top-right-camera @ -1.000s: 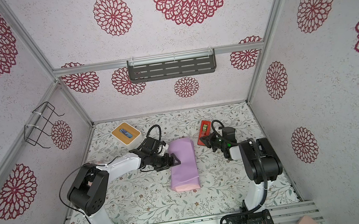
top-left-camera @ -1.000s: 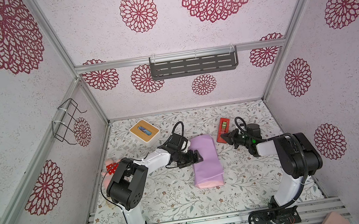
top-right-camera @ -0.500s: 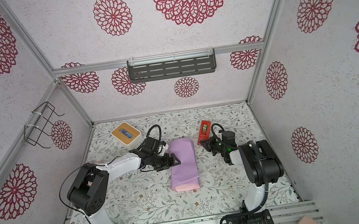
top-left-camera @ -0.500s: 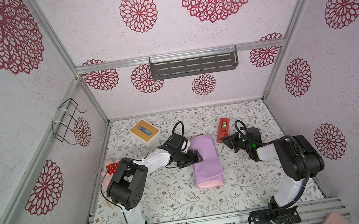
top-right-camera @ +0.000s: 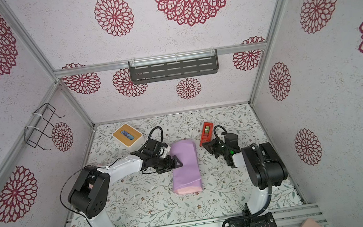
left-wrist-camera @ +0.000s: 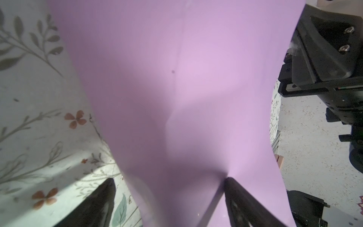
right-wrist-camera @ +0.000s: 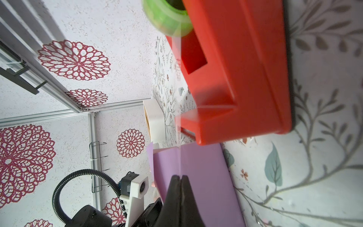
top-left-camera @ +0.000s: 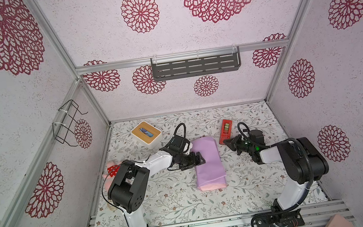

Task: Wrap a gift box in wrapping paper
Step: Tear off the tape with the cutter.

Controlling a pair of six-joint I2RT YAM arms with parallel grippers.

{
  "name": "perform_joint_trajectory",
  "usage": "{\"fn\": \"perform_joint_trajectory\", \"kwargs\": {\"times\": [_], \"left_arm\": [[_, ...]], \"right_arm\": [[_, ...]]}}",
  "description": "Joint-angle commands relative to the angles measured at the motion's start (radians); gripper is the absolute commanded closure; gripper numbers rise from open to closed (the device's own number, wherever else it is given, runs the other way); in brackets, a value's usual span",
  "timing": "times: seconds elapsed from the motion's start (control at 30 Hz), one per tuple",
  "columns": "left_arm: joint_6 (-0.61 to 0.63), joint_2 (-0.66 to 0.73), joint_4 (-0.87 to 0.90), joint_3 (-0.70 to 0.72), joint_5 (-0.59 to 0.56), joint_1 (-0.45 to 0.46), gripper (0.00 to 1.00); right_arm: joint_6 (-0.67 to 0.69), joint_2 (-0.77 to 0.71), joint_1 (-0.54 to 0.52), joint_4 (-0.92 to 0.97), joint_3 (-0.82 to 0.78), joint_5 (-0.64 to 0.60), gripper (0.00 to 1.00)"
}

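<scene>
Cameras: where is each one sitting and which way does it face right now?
Both top views: high at the front, looking down on the table; both arms, left gripper and right gripper show.
Left wrist: behind its open fingers, close against the wrapping paper.
Right wrist: behind its shut fingertips, which pinch a tape strip, facing the tape dispenser.
Shared: both wrist views see the wrapping paper.

The wrapping paper (top-left-camera: 207,161) is lilac, with a pale pink band at its near end. The table (top-left-camera: 175,199) is white with grey-green sprigs and small rust flowers. The tape dispenser (top-left-camera: 224,138) is red, its tape (right-wrist-camera: 167,21) green; the walls (top-left-camera: 165,41) carry crimson rosettes.
</scene>
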State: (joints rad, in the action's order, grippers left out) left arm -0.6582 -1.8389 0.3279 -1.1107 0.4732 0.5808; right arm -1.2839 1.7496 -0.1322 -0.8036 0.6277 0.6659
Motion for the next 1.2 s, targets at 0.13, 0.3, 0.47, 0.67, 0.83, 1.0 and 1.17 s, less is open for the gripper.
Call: {"fn": "perform_joint_trajectory", "kwargs": {"times": [0.13, 0.3, 0.47, 0.67, 0.83, 1.0, 1.17], "left_arm": [[0.022, -0.039, 0.114, 0.023, -0.102, -0.001, 0.11], [0.022, -0.040, 0.113, 0.023, -0.102, -0.001, 0.11], [0.022, -0.041, 0.111, 0.023, -0.101, -0.001, 0.11], [0.021, -0.040, 0.111, 0.023, -0.101, -0.001, 0.11], [0.021, -0.046, 0.111, 0.022, -0.099, -0.001, 0.11], [0.020, -0.047, 0.108, 0.022, -0.098, -0.001, 0.11], [0.019, -0.048, 0.108, 0.022, -0.094, 0.000, 0.11]], "right_arm": [[0.015, -0.004, -0.024, -0.015, -0.023, 0.052, 1.00], [0.040, 0.012, -0.024, 0.004, -0.030, 0.043, 1.00], [0.060, 0.045, -0.021, 0.011, -0.033, 0.030, 1.00], [0.097, 0.098, -0.003, 0.032, -0.016, 0.008, 1.00], [0.138, 0.129, 0.005, 0.076, 0.016, -0.016, 1.00], [0.212, 0.144, 0.014, 0.178, 0.050, -0.066, 1.00], [0.286, 0.142, 0.020, 0.282, 0.070, -0.115, 1.00]]}}
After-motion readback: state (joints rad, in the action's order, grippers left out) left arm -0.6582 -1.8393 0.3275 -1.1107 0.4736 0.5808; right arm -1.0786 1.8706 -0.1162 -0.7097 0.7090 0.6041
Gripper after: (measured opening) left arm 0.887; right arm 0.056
